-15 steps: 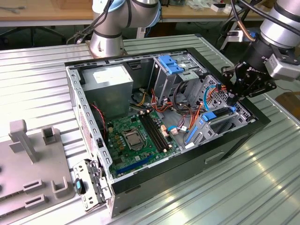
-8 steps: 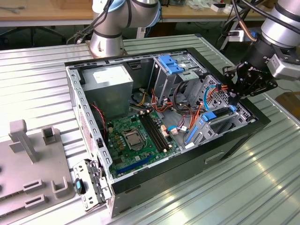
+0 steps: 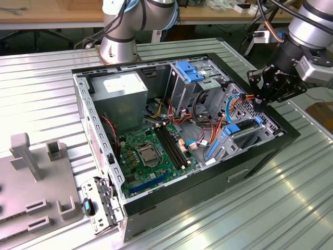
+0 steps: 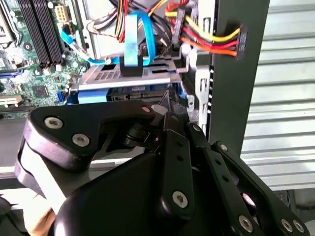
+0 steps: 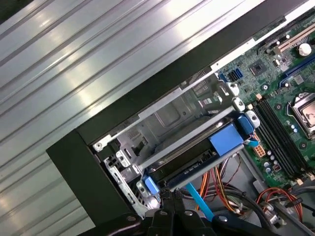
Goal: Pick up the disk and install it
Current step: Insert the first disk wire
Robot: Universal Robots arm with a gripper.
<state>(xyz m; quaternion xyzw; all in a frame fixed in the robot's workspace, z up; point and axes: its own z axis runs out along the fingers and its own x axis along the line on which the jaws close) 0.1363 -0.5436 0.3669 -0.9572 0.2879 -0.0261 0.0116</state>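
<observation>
The black gripper of bolted linkage bars (image 3: pixel 259 100) hangs over the middle of the right end wall of the open black computer case (image 3: pixel 208 188). In both wrist views its fingers are pressed together with nothing between them.

Taken from the exterior view's left, a grey plastic fixture (image 3: pixel 31 177) lies on the ribbed metal table (image 3: pixel 260 208). Inside the case come the grey power-supply box with a white label (image 3: pixel 122 92), the green motherboard (image 3: pixel 148 151), and a metal drive cage with a blue top clip (image 3: pixel 190 72). At the right end a silver sheet-metal drive bay (image 5: pixel 167 115) sits against the case wall.

The disk (image 5: pixel 189 167), a flat dark rectangle with bright blue plastic rails, already lies in that bay, under its upper frame. Its long axis runs along the case's near long side. One end carries a broad blue tab toward the motherboard, and the other is a blue rail corner toward the right end wall of the case.

That corner end is the one nearest the gripper. In the first wrist view the closed tips (image 5: pixel 170 197) sit just beside it, and the disk stretches away from them along its length. Whether the tips touch the rail cannot be told.

In the second wrist view the disk's edge (image 4: pixel 133 92) lies straight ahead of the tips. Red, yellow and orange cables (image 4: pixel 211 37) cross beyond it.
</observation>
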